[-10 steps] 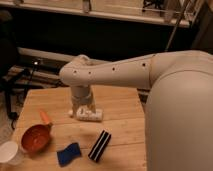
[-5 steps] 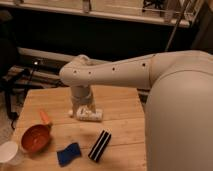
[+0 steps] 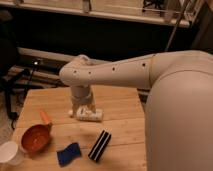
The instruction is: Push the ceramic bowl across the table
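Note:
The ceramic bowl is small, round and glossy orange-brown. It sits at the front left of the light wooden table. A thin orange carrot lies against its far rim and a white cup stands just left of it. My gripper hangs from the white arm over the middle of the table, to the right of and beyond the bowl, apart from it. It is right above a white bottle lying on its side.
A blue cloth-like item and a black-and-white striped box lie near the front edge. The large white arm covers the table's right side. A dark chair stands at the left, a dark gap behind.

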{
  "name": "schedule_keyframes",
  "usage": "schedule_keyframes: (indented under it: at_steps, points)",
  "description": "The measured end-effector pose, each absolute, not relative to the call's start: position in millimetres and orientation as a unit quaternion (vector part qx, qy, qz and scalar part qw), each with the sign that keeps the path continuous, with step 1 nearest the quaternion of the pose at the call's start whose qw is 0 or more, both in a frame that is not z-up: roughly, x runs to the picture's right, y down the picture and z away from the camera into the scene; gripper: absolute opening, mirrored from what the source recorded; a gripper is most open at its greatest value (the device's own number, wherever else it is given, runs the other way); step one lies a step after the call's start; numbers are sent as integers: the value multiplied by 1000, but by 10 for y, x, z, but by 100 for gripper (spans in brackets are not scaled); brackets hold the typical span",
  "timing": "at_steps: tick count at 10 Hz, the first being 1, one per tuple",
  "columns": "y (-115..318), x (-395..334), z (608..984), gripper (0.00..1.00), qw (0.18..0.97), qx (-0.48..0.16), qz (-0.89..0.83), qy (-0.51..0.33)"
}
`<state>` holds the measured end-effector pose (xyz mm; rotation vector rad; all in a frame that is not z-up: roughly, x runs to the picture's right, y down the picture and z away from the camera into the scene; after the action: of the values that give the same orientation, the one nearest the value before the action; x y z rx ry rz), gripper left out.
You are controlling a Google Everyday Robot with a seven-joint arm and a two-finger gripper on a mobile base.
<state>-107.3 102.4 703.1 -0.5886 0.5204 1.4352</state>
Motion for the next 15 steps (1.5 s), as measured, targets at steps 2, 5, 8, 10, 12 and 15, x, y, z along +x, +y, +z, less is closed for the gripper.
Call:
schedule_keyframes:
  at_steps: [2, 5, 8, 10, 12, 15]
  points:
    - [1024, -1074, 7030, 65, 684, -263, 640, 232]
    - [1026, -1074, 7030, 65, 684, -262, 640, 232]
    - [1279, -1573, 6867, 65, 686, -307, 624, 216]
    - [1527, -2002, 6685, 65, 696, -347, 596, 200]
    - [1792, -2496, 6463, 65, 717, -387, 551, 180]
    - [2082, -3065, 6219, 65, 751, -423, 483, 154]
